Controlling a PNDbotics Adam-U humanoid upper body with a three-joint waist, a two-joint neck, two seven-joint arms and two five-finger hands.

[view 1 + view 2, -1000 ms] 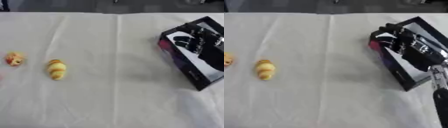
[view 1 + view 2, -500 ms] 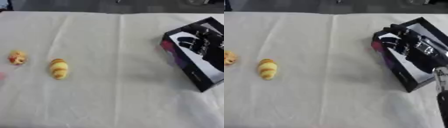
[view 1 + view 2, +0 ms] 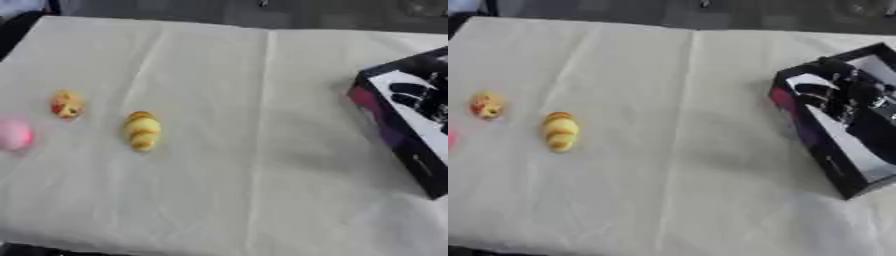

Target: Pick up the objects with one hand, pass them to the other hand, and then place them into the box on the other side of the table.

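Hovering right hand (image 3: pixel 846 95) above box (image 3: pixel 820 150).

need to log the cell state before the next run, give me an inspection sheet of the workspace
surface: table under a creased off-white cloth.
job's things: yellow striped toy, small yellow-red toy and pink object lie apart on the left; dark box stands on the right.
clutter: nothing seen.
hands: right hand is above the box; finger state unclear. Left hand not in view.
cables: nothing seen.
surroundings: dark floor beyond the far edge.
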